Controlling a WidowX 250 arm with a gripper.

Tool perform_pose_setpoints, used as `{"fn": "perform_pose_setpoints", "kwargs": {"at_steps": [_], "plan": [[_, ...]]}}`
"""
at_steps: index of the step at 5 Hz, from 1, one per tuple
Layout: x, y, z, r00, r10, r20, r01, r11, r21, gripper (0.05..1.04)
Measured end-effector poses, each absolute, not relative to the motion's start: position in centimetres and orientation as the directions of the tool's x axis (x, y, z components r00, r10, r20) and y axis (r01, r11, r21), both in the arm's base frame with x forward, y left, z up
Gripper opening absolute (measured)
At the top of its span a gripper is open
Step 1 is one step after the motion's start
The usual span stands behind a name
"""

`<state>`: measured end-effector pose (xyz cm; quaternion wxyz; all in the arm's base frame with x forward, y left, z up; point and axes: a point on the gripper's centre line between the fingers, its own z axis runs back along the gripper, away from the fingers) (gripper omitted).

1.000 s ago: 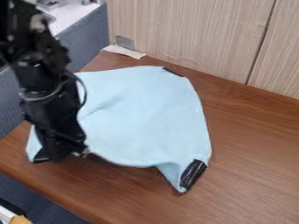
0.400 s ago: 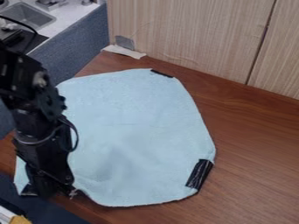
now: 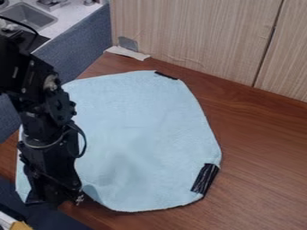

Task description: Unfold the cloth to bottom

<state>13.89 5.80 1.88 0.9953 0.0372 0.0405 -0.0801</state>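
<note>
The light blue cloth lies on the brown wooden table, spread wide and mostly flat. The black gripper points down at its bottom left part, near the table's edge. That looks like a good spot for pulling the cloth toward the bottom. I cannot tell if the gripper is open or shut, or if it has hold of the cloth. A black patch sits at the lower right corner, and a thin black strip is at the top. These may help show where the corners should go.
</note>
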Motion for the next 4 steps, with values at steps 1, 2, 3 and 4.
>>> {"fn": "perform_pose_setpoints", "kwargs": {"at_steps": [1,2,3,4], "plan": [[14.1,5.7,2.5,0.985,-0.159,-0.073,0.163,0.985,0.059,0.8],[14.7,5.7,3.7,0.988,-0.145,-0.048,0.148,0.987,0.059,1.007],[15.4,5.5,5.8,0.991,-0.134,0.006,0.134,0.99,0.05,1.007],[15.9,5.1,7.7,0.989,-0.137,0.046,0.135,0.99,0.041,1.001]]}}
